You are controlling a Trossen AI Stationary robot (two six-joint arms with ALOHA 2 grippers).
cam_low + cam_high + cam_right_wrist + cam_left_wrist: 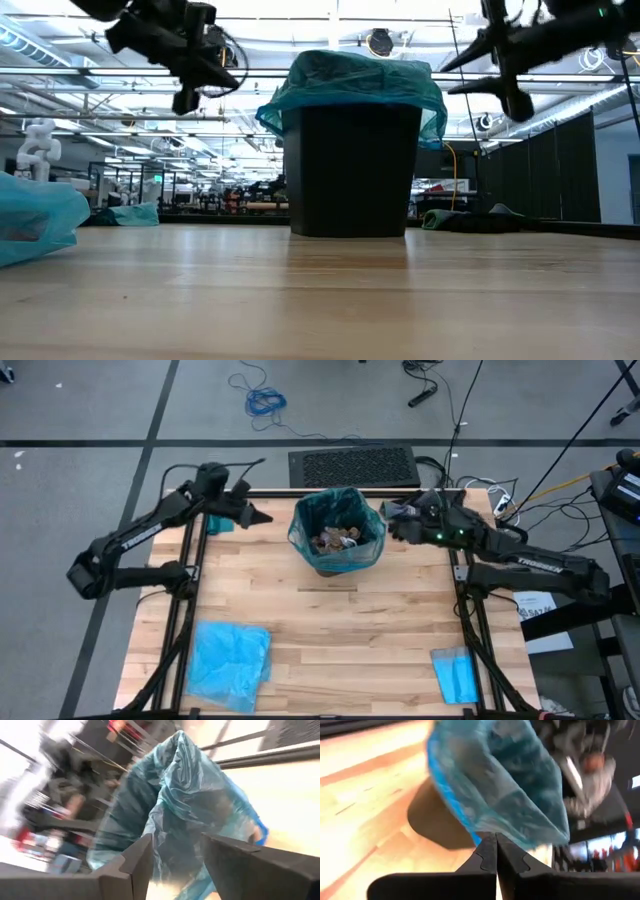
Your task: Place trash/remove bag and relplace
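Lining the black bin [350,170] at the table's far centre, the dark teal-green crinkly plastic liner [337,520] stands open-mouthed, its rim folded over the bin's lip; small crumpled brown and white scraps of trash [337,541] lie inside. Both arms flank it, each at rim height. The right gripper [393,518], fingers apart with nothing between them, sits just beside the liner's right rim and looks nearer; the left gripper [262,516], fingers pressed together and empty, points at the left rim from slightly farther off. A loose sky-blue plastic bag [229,660] and a small folded blue cloth [455,673] lie well apart near the front edge of the wooden table [330,620], out of the way.
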